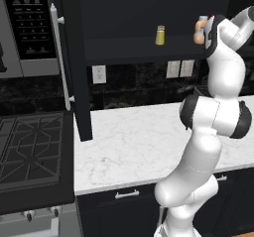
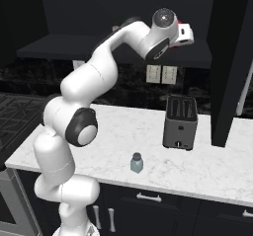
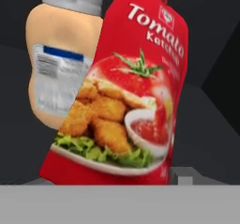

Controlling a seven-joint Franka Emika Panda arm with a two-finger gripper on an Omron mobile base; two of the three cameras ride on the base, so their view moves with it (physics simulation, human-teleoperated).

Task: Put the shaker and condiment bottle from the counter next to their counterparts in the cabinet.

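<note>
The red condiment bottle [image 3: 136, 87], labelled tomato ketchup, sits tilted between my fingers, close against the orange-beige white-capped bottle [image 3: 61, 63] on the cabinet shelf [image 1: 139, 52]. My gripper [image 2: 184, 32] is raised into the dark cabinet and shut on the red bottle, of which a sliver [image 2: 180, 22] shows past the hand. The small yellow shaker [image 1: 159, 35] stands further left on the same shelf. The pale blue-grey shaker [image 2: 137, 162] stands upright on the marble counter [image 1: 139, 142] near its front edge, far below the gripper.
A steel toaster [image 2: 180, 122] stands on the counter behind and to the right of the shaker. The open cabinet door [image 1: 74, 57] with its long white handle [image 1: 58, 57] hangs left of the shelf. A gas stove [image 1: 30, 151] and microwave [image 1: 25, 28] lie further left.
</note>
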